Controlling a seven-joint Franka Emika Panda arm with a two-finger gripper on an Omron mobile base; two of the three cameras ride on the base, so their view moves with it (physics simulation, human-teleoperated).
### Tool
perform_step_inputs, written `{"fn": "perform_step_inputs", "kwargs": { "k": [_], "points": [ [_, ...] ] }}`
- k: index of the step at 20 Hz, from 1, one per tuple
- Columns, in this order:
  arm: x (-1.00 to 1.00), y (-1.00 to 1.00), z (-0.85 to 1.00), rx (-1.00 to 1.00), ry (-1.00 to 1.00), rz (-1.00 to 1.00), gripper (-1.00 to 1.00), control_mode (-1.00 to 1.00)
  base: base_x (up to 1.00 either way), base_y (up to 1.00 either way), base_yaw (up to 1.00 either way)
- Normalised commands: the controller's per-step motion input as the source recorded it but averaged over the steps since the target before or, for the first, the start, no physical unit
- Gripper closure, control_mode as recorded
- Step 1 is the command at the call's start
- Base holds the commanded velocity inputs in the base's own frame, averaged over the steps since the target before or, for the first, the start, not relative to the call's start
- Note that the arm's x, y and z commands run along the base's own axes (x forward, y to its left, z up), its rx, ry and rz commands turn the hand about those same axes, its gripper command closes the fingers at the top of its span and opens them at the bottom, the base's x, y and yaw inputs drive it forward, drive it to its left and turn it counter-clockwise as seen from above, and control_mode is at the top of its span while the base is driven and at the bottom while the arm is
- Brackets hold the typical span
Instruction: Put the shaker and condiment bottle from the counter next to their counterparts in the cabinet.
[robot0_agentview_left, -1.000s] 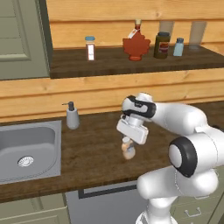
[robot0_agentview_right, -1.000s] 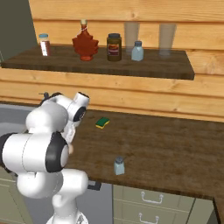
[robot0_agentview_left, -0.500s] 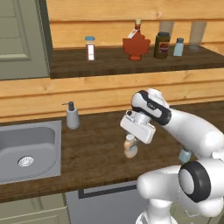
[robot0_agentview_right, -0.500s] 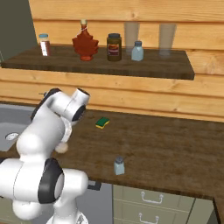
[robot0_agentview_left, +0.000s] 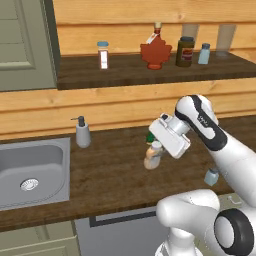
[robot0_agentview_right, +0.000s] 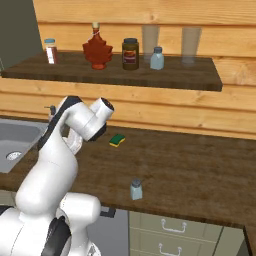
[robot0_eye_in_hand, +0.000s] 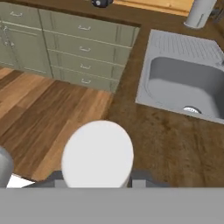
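Since a second ago the arm has swung its elbow out to the right, carrying the condiment bottle (robot0_agentview_left: 152, 155) higher. The gripper (robot0_agentview_left: 156, 152) seems clamped wide on its body below the whitish cap, bottle hanging tilted above the counter (robot0_agentview_left: 110, 175), freed for the cabinet (robot0_agentview_left: 150, 75) at twelve o'clock. The shaker (robot0_agentview_left: 211, 176) waits at four o'clock.

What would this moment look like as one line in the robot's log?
gripper: shut on condiment bottle | bottle: lifted above counter | shaker: standing on counter
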Motion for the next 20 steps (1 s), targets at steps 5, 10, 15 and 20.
{"fn": "perform_step_inputs", "kwargs": {
  "k": [5,10,15,20],
  "points": [
    [0.0,-0.12,0.74,0.16,0.0,-0.23,1.0,-1.0,0.0,0.0,0.0],
    [0.0,0.0,0.86,0.07,0.0,-0.26,1.0,-1.0,0.0,0.0,0.0],
    [0.0,0.0,0.82,0.0,0.0,-0.27,1.0,-1.0,0.0,0.0,0.0],
    [-0.05,0.0,0.55,-0.07,0.05,-0.27,1.0,-1.0,0.0,0.0,0.0]
  ]
}}
